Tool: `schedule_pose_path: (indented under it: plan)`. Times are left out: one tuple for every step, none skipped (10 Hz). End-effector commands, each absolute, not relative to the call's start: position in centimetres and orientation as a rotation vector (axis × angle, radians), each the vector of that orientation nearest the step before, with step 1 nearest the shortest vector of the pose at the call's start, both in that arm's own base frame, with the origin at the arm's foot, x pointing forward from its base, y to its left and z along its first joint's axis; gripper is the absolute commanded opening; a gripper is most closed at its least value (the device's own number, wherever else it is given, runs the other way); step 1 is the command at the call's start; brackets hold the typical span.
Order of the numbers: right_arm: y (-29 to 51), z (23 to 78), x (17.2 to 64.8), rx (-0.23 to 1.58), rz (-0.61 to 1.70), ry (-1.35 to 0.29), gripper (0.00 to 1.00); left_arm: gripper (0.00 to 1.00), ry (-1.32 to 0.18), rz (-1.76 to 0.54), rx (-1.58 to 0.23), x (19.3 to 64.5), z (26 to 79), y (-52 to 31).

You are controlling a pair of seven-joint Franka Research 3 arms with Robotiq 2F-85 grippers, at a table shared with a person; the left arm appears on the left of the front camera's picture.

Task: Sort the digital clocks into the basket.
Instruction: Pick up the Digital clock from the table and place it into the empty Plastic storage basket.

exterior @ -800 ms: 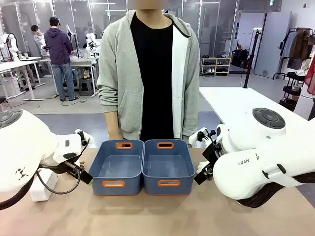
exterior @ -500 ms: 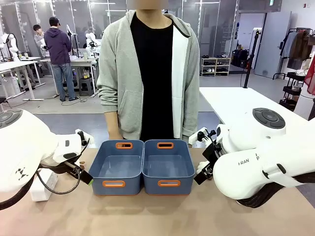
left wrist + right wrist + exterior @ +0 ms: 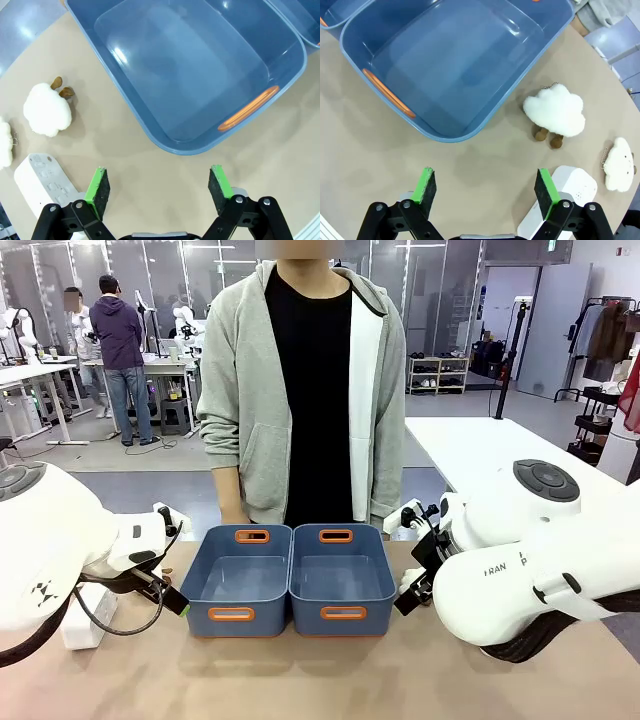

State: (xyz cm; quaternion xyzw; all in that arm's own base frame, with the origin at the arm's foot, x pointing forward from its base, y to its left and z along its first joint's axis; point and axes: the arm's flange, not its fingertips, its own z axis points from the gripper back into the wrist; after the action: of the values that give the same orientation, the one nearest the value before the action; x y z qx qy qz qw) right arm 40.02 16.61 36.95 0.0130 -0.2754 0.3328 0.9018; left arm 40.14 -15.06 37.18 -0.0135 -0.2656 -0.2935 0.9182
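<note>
- Take the left gripper (image 3: 158, 172) as found: jaws wide apart, nothing between the pads, hovering over bare table off the near-left corner of the pair of baskets (image 3: 270, 625).
- Swing it outward, away from the baskets, to the left clock (image 3: 42, 175), lying flat just outboard of the baskets' left end, right beside the gripper's outer pad.
- Set the pads across the clock's narrow width, not its length, and come down square, since rounded plastic edges probably slip out of a skewed pinch.
- Steer clear of the left plush toy (image 3: 48, 109), sitting between that clock and the baskets' far-left corner.
- Treat the right gripper (image 3: 485, 175) likewise: equally wide open, empty, off the baskets' near-right corner, with the right clock (image 3: 572, 187) just outboard of the baskets' right end and the right plush toy (image 3: 555, 111) near it.
- Lift above the baskets' rim before crossing, then release low inside.
- Cannot tell which half of the pair of baskets is meant; both look alike and empty.
- Cannot see either clock whole: each is cut off by a finger and the picture's edge.
- No telling which face lies up, nor any display.
</note>
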Motion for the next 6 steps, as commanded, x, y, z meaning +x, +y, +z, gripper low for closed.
schedule_pose_path:
  plan:
    - [16.6, 37.0, 40.0, 0.027, 0.688, -0.57, 1.0, 1.0, -0.546, -0.603, -0.028, 40.1, 37.2, -15.1]
    - [16.3, 40.6, 40.9, 0.099, 0.694, -0.543, 1.0, 1.0, -0.504, -0.639, 0.004, 40.8, 39.9, -14.4]
    - [15.4, 43.5, 41.6, 0.178, 0.681, -0.53, 1.0, 1.0, -0.48, -0.602, 0.003, 41.5, 41.7, -12.7]
    - [14.4, 45.7, 41.9, 0.271, 0.696, -0.495, 1.0, 1.0, -0.477, -0.623, -0.106, 41.4, 43.6, -11.5]
    - [13.3, 47.3, 42.0, 0.371, 0.679, -0.469, 1.0, 1.0, -0.473, -0.635, -0.289, 41.0, 45.7, -10.0]
    - [12.5, 48.4, 42.0, 0.463, 0.666, -0.445, 1.0, 1.0, -0.464, -0.625, -0.429, 40.5, 47.2, -8.4]
